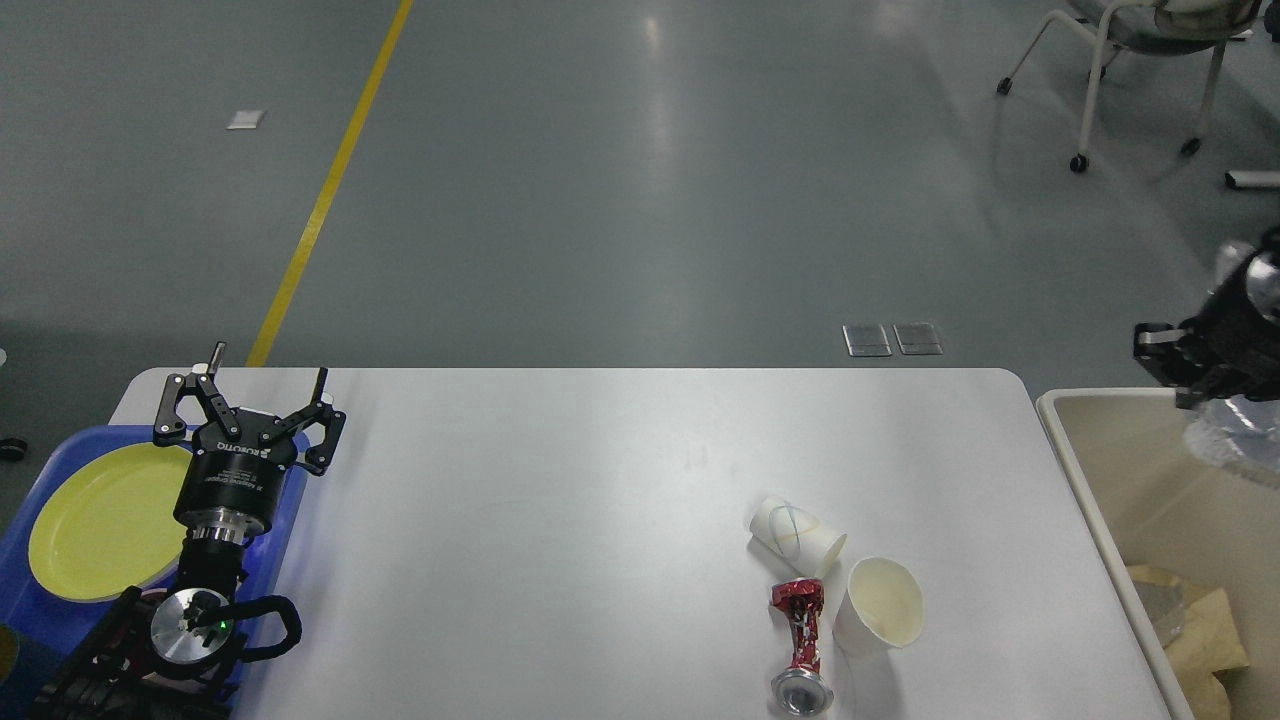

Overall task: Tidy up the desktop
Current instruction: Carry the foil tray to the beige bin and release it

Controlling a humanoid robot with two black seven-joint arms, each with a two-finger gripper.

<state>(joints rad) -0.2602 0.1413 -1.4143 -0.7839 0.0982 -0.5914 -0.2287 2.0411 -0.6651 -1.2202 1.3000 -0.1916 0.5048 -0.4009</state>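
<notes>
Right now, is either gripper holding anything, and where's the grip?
Left gripper: open, empty, above the blue tray. Right gripper, over the beige bin: a crumpled clear plastic item hangs below it, apparently held at its top edge; the fingers can't be made out clearly.

Even, bright overhead lighting. A long pale streak of glare runs down the glossy grey floor (660, 150); the white desk (600, 470) reflects diffusely, without hot spots. Soft, short shadows fall beside the paper cups (880, 600) and crushed can (800, 640). Focus is sharp centrally; the right end effector (1215, 360) at the frame edge appears motion-blurred.
</notes>
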